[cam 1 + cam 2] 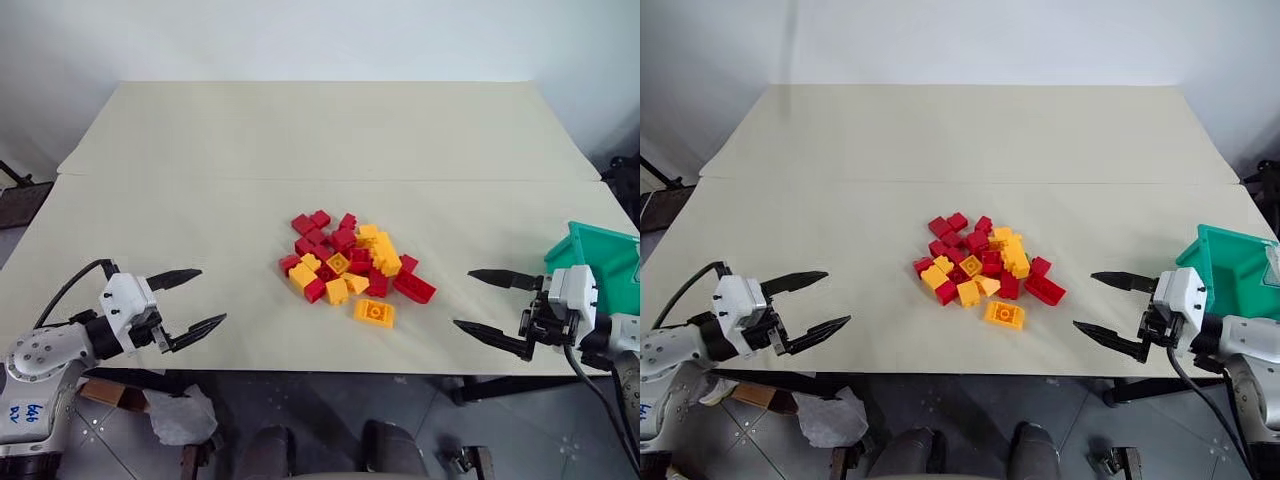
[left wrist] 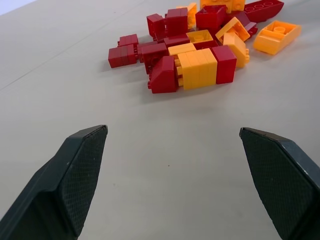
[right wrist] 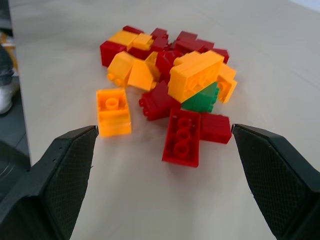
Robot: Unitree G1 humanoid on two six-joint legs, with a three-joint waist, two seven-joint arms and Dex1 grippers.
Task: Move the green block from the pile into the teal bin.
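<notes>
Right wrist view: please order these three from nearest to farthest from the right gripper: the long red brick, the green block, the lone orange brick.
From the right gripper:
1. Long red brick, lying flat at the pile's near edge.
2. Lone orange brick, apart at the side; close to first.
3. Green block, tucked under a big orange brick.

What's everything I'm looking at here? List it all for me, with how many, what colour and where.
table: one, beige top, spans the scene.
pile: one heap of red and yellow-orange bricks, mid-table.
green block: one, green, tucked in the pile under a yellow-orange brick, on the side facing the right hand.
loose brick: one, yellow-orange, just off the pile's near edge.
teal bin: one, teal, at the table's right edge, behind the right hand.
left hand: one, black fingers, open, left of the pile, holding nothing.
right hand: one, black fingers, open, right of the pile, holding nothing.
</notes>
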